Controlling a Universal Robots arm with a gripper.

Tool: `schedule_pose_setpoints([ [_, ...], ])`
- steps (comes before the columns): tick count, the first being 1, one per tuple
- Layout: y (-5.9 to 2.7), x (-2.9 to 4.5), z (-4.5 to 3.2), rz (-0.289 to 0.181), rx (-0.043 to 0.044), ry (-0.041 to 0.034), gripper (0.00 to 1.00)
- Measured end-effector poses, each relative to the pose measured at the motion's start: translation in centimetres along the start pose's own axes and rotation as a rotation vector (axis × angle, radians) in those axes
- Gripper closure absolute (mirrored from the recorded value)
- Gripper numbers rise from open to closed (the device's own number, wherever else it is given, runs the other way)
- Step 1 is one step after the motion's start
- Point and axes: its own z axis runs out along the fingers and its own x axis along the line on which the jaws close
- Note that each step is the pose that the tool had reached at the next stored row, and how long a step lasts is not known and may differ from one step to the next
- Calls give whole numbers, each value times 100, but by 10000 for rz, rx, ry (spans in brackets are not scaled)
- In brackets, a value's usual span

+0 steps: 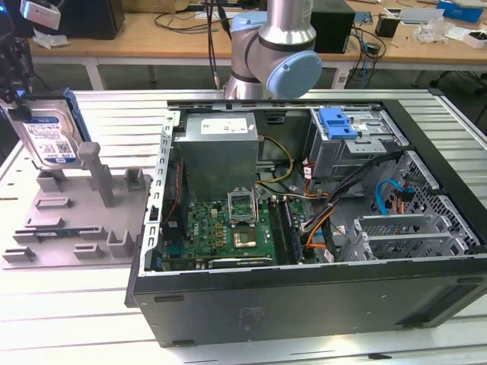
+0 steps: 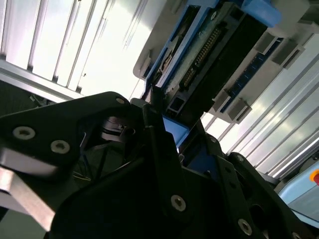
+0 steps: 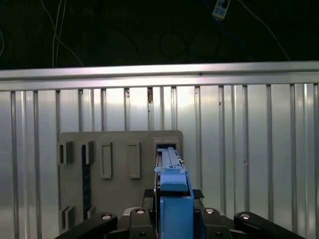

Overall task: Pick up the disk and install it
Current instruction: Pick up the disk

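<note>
In the exterior view the disk [image 1: 47,137], a silver drive with a white-and-blue label in a blue carrier, stands on edge, tilted, at the far left above the grey holder block [image 1: 76,213]. My dark gripper [image 1: 17,95] is shut on its upper end. The first wrist view has the carrier's blue edge [image 3: 173,191] running between my black fingers [image 3: 134,219], with the holder block [image 3: 119,149] beyond it. The second wrist view looks along the disk's connector side [image 2: 214,55], and the gripper [image 2: 167,132] clamps the blue frame.
An open computer case [image 1: 304,304] lies at the middle and right of the ribbed metal table [image 1: 99,304]. Inside it are a grey power-supply box [image 1: 221,144], the motherboard [image 1: 228,228] and a drive cage with a blue piece [image 1: 338,122]. The arm's base joint [image 1: 278,61] rises behind the case.
</note>
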Motion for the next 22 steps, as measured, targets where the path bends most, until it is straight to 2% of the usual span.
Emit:
schedule_pose_setpoints([
  [12,4,13,-319,-1,0,-6,64],
  [18,7,22,-557,0,0,-7,64],
  [22,9,26,-675,0,0,-7,64],
])
